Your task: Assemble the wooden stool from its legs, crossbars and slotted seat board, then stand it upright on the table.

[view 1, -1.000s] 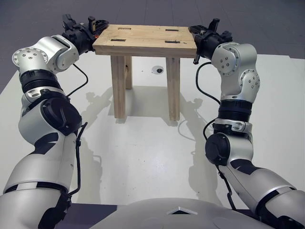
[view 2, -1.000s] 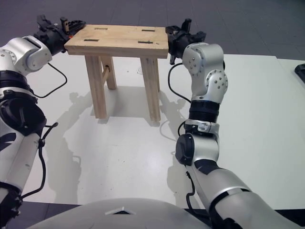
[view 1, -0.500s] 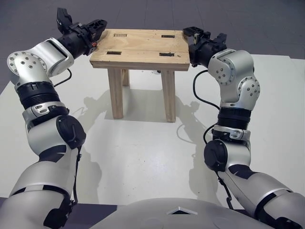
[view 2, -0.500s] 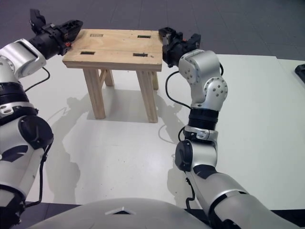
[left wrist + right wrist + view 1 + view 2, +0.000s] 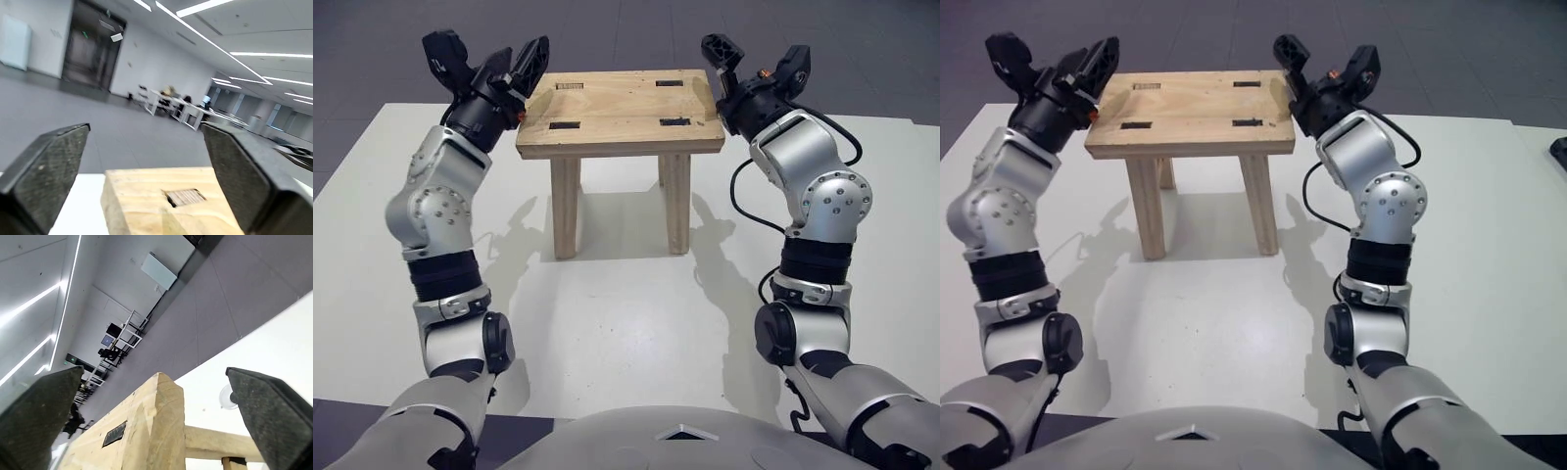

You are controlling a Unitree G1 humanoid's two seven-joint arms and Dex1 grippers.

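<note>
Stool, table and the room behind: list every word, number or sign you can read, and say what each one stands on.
No text can be read.
Stool: bare wood, no print.
Table: plain white, no print.
Green sign, far off: too blurred to read.

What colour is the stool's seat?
The seat is pale natural wood; left eye view shows it best.

Left claw (image 5: 487, 59) and right claw (image 5: 756, 59) — both raised (jaws wide).
</note>
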